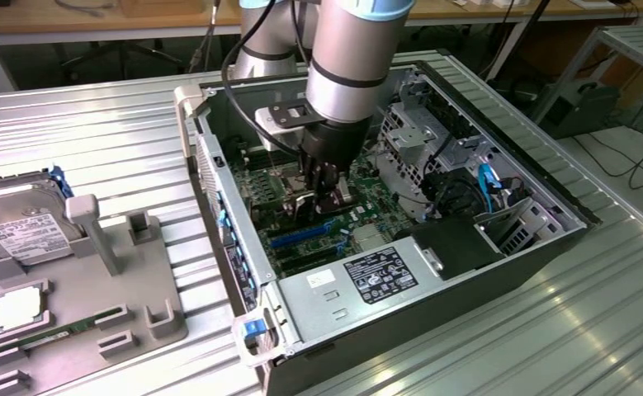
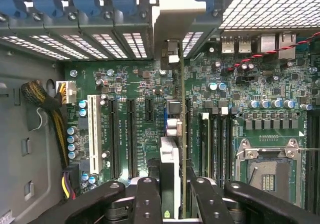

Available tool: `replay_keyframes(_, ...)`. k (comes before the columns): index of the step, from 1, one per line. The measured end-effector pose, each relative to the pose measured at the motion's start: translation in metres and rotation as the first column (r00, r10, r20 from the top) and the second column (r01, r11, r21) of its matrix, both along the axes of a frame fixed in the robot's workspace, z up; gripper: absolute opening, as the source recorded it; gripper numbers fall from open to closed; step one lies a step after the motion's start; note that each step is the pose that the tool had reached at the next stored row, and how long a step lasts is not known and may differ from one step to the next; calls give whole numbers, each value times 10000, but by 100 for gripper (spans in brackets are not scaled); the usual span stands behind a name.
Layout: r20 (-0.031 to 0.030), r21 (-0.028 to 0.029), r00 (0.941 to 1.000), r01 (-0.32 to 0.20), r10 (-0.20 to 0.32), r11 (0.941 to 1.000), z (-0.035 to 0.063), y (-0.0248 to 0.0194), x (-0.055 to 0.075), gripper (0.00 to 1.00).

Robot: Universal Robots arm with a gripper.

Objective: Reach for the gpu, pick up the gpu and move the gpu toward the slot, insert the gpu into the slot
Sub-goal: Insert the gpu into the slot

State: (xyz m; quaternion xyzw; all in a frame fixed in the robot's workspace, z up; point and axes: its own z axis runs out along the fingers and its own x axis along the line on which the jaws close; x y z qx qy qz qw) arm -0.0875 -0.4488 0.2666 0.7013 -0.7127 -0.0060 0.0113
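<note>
1. Right now my gripper (image 1: 327,191) is down inside the open computer case (image 1: 541,194), clamped on the gpu (image 2: 172,149) — the card hangs edge-on between the fingers (image 2: 147,204), its metal bracket (image 2: 176,18) up against the case's rear wall.
2. What matters most is the relation of card to slot. In the wrist view the gpu's long axis runs from 12 to 6 o'clock, parallel to the dark connector strips of the motherboard (image 2: 240,83) and the white connector (image 2: 93,134) beside them.
3. From the exterior view, the slot (image 1: 302,236) — the blue strip — lies just off the gripper's tip at about 7 o'clock, near but not yet met as far as I can judge. In the wrist view I see only a sliver of blue beside the card's lower edge, so I cannot tell whether the edge is touching it.
4. Writing: the power supply (image 1: 354,285) carries a black label and a white sticker, and the hard drive (image 1: 18,231) out on the surface (image 1: 90,124) a white one — none of it legible to me.
</note>
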Motion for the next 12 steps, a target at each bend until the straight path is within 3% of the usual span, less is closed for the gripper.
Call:
replay_keyframes(4,0,43,10000,2,-2,10000,-2,-49,0,28)
replay_keyframes(12,-1,189,10000,1,-1,9998,-39,-51,-16,28)
